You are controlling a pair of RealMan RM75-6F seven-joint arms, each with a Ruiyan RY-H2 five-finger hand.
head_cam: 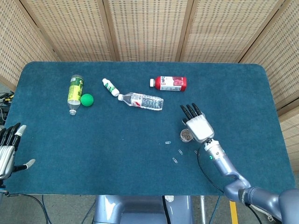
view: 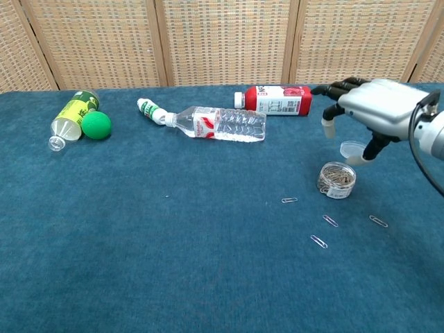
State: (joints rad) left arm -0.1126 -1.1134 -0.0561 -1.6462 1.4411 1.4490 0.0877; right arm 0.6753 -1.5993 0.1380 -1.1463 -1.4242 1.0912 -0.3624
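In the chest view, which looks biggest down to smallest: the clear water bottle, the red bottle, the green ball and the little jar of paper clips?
1. Clear water bottle.
2. Red bottle.
3. Jar of paper clips and green ball: these look alike, and the jar sits nearer the camera, so unranked.

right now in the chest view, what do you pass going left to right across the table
green-label bottle → green ball → small white bottle → clear water bottle → red bottle → jar of paper clips → right hand

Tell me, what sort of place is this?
Probably a robot test room, not a home: a table covered in blue felt, woven screens walling it in, and odd items laid out, such as a water bottle and a jar of paper clips near the right hand.
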